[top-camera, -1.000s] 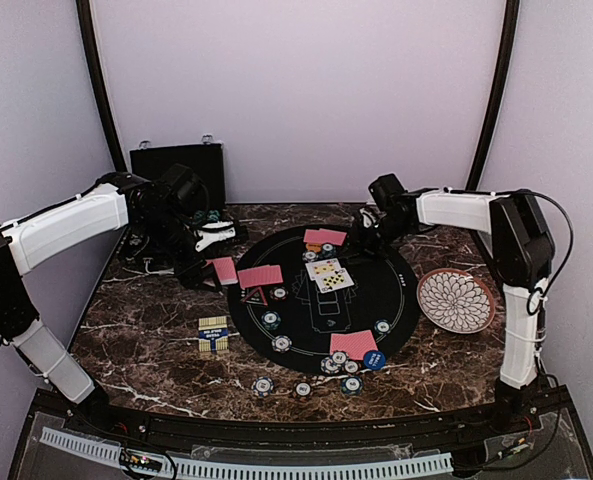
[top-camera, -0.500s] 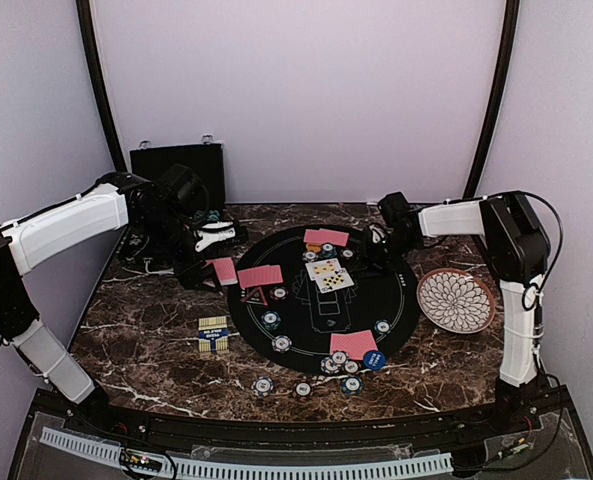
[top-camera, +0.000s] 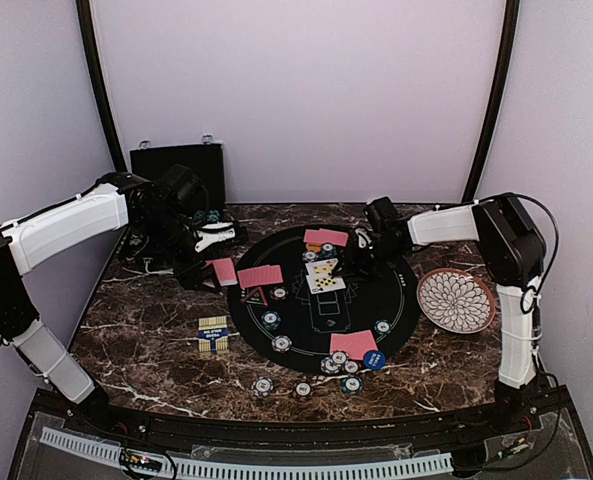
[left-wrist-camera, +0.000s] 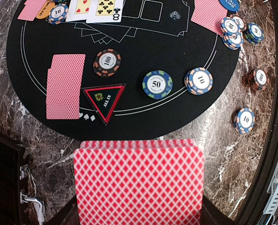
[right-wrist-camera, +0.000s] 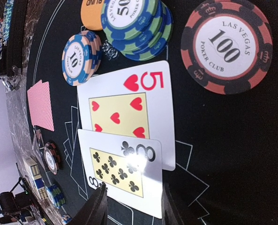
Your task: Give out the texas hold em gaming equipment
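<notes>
Deck [left-wrist-camera: 139,183] clamped in left gripper [left-wrist-camera: 139,216] beside mat [left-wrist-camera: 167,42] edge; right gripper [right-wrist-camera: 134,208] half-open over eight of clubs [right-wrist-camera: 120,168] edge.

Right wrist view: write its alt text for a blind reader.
A five of hearts and an eight of clubs lie face up, overlapping, on a mat, with the right gripper open at the eight's edge. Beyond sit a 100 chip, a 50 stack, a 10 stack and an orange disc.

Dark marble worktop [top-camera: 156,340]: what we see on it
Round blk felt mat [top-camera: 316,328] at ctr; white petal plate [top-camera: 457,299] to the R, just off the mat; blk case [top-camera: 177,162] at back L; sm. yellow tag [top-camera: 213,334] L of mat; three poker chips [top-camera: 263,385] on bare marble nr front edge.
</notes>
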Robot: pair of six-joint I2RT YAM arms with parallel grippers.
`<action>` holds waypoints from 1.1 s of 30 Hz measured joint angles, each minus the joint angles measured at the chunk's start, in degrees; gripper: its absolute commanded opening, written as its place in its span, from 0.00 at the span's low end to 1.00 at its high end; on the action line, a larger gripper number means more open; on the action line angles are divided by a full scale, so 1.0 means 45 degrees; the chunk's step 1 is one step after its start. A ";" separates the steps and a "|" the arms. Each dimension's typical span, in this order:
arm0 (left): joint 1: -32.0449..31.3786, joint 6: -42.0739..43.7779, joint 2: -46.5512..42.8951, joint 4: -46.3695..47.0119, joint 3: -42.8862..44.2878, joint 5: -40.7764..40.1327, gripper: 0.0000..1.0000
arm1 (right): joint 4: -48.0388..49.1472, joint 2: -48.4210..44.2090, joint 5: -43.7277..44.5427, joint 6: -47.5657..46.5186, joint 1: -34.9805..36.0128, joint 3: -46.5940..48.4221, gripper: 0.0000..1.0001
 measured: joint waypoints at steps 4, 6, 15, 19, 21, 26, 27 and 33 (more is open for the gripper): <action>0.0000 0.0000 0.0000 0.0000 0.0000 0.0000 0.00 | -0.0233 -0.0112 0.0068 0.0092 0.0010 -0.0005 0.44; 0.0000 0.0000 0.0000 0.0000 0.0000 0.0000 0.00 | -0.0588 -0.0277 0.0170 0.0175 0.0029 -0.0005 0.51; 0.0000 0.0000 0.0000 0.0000 0.0000 0.0015 0.00 | -0.0500 -0.1787 -0.0772 0.1205 0.1224 0.0500 0.74; 0.0000 0.0000 0.0000 0.0000 0.0000 0.0058 0.00 | 0.0743 -0.1802 -0.2021 0.2176 0.2521 0.1005 0.75; 0.0000 0.0000 0.0000 0.0000 0.0000 0.0063 0.00 | 0.1481 -0.1744 -0.2642 0.2846 0.3094 0.1098 0.75; 0.0000 -0.0005 0.0000 0.0005 0.0000 0.0107 0.00 | 0.3026 -0.1001 -0.3764 0.4274 0.3934 0.1724 0.74; 0.0000 -0.0005 0.0000 0.0005 0.0000 0.0121 0.00 | 0.3254 -0.0855 -0.3871 0.4478 0.3997 0.1802 0.74; 0.0000 -0.0044 0.0000 0.0010 0.0000 0.0267 0.00 | 0.4386 0.0058 -0.4537 0.5629 0.4371 0.2331 0.73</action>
